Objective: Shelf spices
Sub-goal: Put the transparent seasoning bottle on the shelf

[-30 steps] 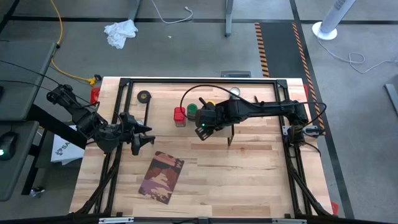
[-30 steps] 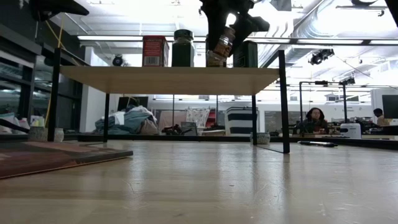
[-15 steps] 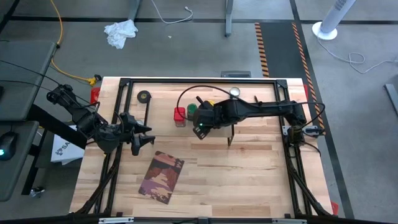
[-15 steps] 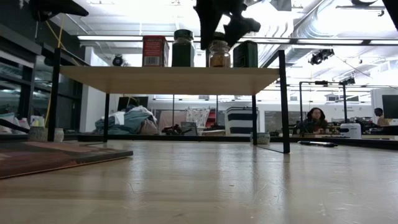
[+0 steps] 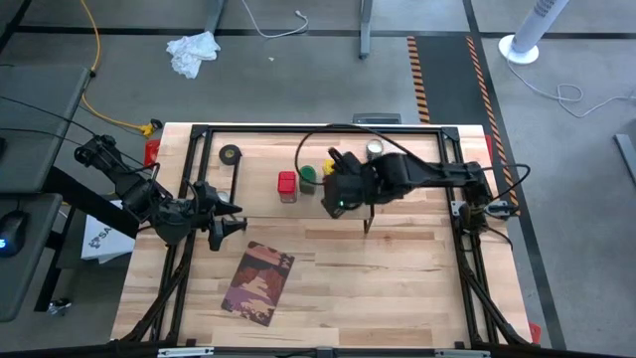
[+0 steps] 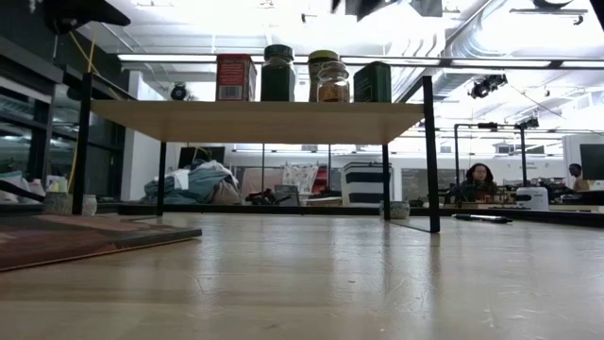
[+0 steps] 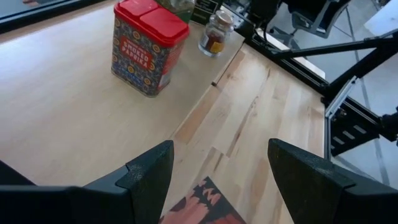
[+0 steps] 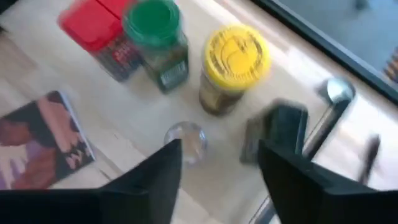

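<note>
The shelf [image 6: 255, 121] stands on thin black legs on the table. Several spices stand on its top: the red box [image 6: 235, 77], the green-topped jar [image 6: 277, 72], the yellow-topped jar [image 8: 236, 59], the clear glass jar [image 6: 332, 83] in front of it, and the dark tin [image 6: 374, 82]. My right gripper [image 8: 217, 171] hangs open above the shelf [image 5: 298, 214], over the glass jar [image 8: 185, 142] and the tin [image 8: 277, 130], touching nothing. My left gripper [image 5: 224, 214] waits open at the table's left, pointing at the red box [image 7: 146, 46].
A brown-and-maroon book [image 5: 260, 282] lies on the table near the front left. A black tape roll [image 5: 231, 153] and a round silver thing [image 5: 375, 149] lie by the far edge. A black frame [image 5: 318, 127] rims the table. A person [image 6: 478, 179] sits in the room beyond.
My right gripper carried the clear glass jar tilted above the shelf, stood it upright on the board in front of the yellow-topped jar and let go. It has since risen almost out of the low view. The jar stays standing.
</note>
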Controlling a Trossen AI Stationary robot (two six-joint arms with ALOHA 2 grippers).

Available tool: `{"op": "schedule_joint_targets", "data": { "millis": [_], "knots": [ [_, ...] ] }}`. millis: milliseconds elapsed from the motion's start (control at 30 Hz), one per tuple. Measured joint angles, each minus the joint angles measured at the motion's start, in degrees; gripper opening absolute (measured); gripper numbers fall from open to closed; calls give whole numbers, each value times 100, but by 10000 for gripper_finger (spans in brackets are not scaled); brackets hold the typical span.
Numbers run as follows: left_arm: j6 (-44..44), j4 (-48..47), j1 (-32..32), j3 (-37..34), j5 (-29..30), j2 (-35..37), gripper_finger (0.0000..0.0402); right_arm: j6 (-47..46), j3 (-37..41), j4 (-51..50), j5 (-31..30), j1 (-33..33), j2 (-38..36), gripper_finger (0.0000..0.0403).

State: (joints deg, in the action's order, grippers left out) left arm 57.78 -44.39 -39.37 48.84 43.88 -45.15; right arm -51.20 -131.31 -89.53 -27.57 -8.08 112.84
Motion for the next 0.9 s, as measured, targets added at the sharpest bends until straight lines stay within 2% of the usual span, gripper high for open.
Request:
{"op": "schedule_joint_targets", "data": {
  "millis": [100, 233, 267, 400, 567, 733, 900],
  "knots": [
    [2, -68, -1, 0, 11, 0, 257, -557, 330, -31, -46, -251, -55, 151],
    [4, -117, 1, 0, 76, 0, 257, -1284, 963, -57, -15, -455, -76, 30],
    [4, -128, -1, -2, 78, 0, 257, -1440, 1154, -66, 1, -457, -73, 16],
    [10, -126, 0, -2, 154, -8, 257, -2386, 1880, 10, 54, -309, -61, 7],
    [177, -8, -1, -4, 171, 9, 257, -2848, 2319, 148, -290, -160, -61, 2],
    [-119, 553, 0, -4, 245, 97, 257, -2608, 2493, 925, -317, -13, -66, 1],
    [-334, 681, -1, -4, 542, 118, 257, -2356, 2743, 1818, -245, 61, -66, 0]
  ]
}}
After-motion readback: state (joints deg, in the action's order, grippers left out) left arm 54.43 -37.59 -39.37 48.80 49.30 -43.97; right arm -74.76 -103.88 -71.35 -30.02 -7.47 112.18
